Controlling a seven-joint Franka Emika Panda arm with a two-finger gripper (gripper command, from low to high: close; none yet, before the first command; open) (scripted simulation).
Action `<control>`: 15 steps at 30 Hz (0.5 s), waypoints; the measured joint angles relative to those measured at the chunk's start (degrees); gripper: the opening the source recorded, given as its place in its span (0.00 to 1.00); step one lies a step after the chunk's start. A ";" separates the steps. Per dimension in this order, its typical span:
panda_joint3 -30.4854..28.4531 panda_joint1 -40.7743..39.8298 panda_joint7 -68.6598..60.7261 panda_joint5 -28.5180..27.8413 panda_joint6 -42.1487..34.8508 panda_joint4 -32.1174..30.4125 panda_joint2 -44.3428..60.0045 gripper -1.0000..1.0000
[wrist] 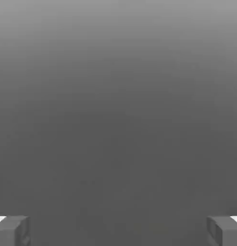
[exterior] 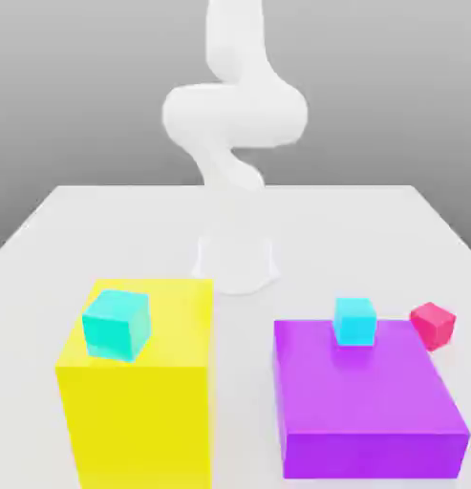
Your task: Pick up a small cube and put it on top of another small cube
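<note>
The small cubes are in view. One cyan cube (exterior: 116, 324) rests on top of a tall yellow block (exterior: 139, 401) on the exterior view's left. A second cyan cube (exterior: 354, 320) sits on the far part of a low purple block (exterior: 368, 401) on the right. In the hand view my gripper (wrist: 118, 231) is open: its two grey fingertips (wrist: 12, 230) stand far apart with nothing between them, and plain grey background lies beyond.
A red cube (exterior: 433, 325) lies on the white table (exterior: 105, 239), just right of the purple block. The white arm (exterior: 234, 115) rises from its base (exterior: 236, 263) at the middle of the table, behind both blocks.
</note>
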 joint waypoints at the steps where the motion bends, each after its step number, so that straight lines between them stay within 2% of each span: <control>1: 0.14 0.69 -0.63 0.26 0.37 0.55 2.25 0.50; 15: 4.41 7.86 -7.41 1.55 4.86 7.77 31.49 0.50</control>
